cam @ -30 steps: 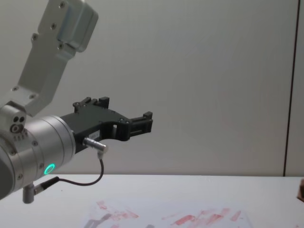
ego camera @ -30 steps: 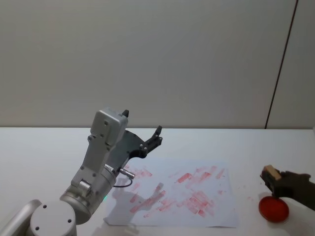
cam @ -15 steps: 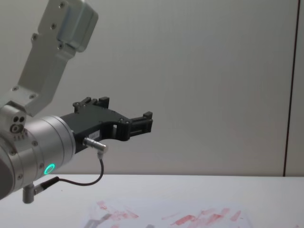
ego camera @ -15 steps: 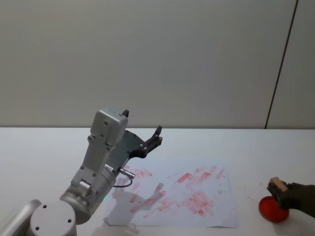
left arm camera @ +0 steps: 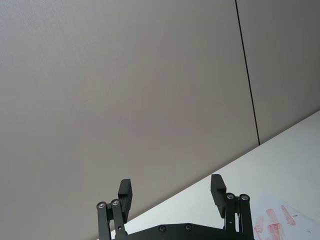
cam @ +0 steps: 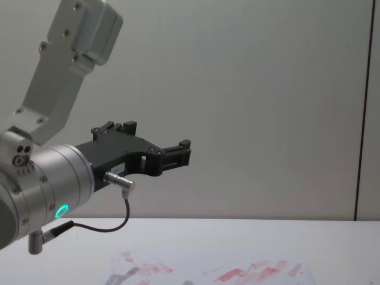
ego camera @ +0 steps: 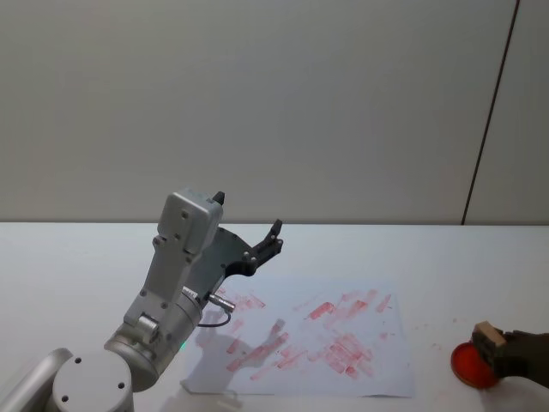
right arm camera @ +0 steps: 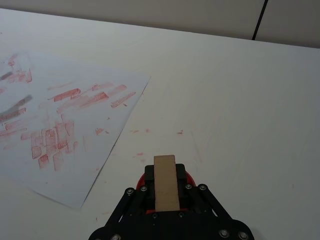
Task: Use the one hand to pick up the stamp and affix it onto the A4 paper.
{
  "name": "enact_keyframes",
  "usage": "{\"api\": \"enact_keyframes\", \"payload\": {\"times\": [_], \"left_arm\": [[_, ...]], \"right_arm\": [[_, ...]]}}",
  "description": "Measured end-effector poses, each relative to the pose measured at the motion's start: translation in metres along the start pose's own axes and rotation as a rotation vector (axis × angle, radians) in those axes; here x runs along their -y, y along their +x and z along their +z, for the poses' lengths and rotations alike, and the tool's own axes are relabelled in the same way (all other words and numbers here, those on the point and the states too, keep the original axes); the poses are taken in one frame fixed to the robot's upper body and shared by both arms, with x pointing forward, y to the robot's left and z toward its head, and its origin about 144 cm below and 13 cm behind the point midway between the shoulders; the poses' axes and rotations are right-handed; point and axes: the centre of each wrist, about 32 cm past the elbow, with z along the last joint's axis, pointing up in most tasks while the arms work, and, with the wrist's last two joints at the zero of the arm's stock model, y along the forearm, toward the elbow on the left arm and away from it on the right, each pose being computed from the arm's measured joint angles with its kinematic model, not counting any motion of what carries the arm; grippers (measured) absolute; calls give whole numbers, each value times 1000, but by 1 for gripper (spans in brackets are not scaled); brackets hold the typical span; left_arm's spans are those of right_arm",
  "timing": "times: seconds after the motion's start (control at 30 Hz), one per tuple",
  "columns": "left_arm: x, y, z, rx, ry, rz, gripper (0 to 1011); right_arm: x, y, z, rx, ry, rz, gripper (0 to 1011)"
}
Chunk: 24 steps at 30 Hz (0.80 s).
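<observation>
The stamp (ego camera: 485, 331), a small tan block, is gripped in my right gripper (ego camera: 495, 345) at the table's right side, right of the A4 paper. In the right wrist view the black fingers (right arm camera: 144, 192) are shut on both sides of the stamp (right arm camera: 165, 181), which stands directly over a round red ink pad (right arm camera: 189, 178); I cannot tell whether they touch. The A4 paper (ego camera: 377, 365), white with red smears, lies flat mid-table and is also seen as the paper (right arm camera: 100, 145). My left gripper (ego camera: 249, 215) hangs open in the air above the paper's left part.
The red ink pad (ego camera: 467, 365) sits on the white table (ego camera: 77, 257) just right of the paper. The raised left arm (cam: 53, 184) with its looping black cable stands over the left of the table. A grey wall closes the back.
My right gripper has carried the stamp down and slightly right, from above the red pad to right over it. The left arm has not moved.
</observation>
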Motion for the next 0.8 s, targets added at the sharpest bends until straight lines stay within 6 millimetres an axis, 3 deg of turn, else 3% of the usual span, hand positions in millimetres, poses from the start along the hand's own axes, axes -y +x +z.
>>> {"api": "enact_keyframes", "payload": {"times": [0.3, 0.67, 0.8], "left_arm": [[0, 0, 0, 0, 0, 0, 1002], [0, 0, 0, 0, 0, 0, 1002], [0, 0, 0, 0, 0, 0, 1002]], "right_arm": [[0, 1, -1, 11, -14, 0, 233], [0, 1, -2, 16, -23, -1, 538], [0, 1, -3, 17, -25, 0, 707]]}}
